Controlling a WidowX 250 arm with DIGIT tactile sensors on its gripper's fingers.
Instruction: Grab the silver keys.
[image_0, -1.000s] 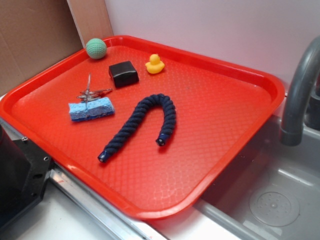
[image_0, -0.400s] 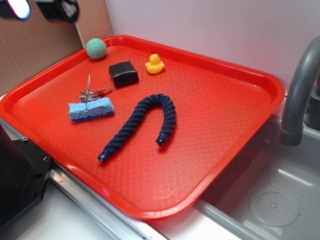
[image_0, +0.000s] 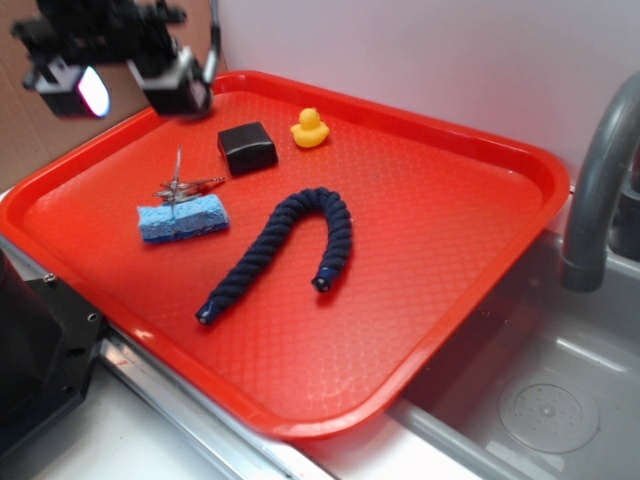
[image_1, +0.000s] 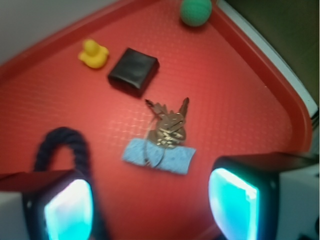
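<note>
While high above tray's (image_0: 520, 160) ten o'clock corner, gripper (image_0: 125, 75) spread, empty; silver keys (image_1: 169, 125) untouched against sponge (image_1: 160, 157); descent, grasp left.

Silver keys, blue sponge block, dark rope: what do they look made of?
Silver keys: thin metal, grey with a dull shine, glinting edges. Blue sponge block: likely soft foam, matte, pitted surface. Dark navy twisted rope: probably woven fibre, visible twisted strands, with glossy caps on the ends.

black boxy gripper (image_0: 118, 82) whose jaws carry glowing cyan-white pads.
</note>
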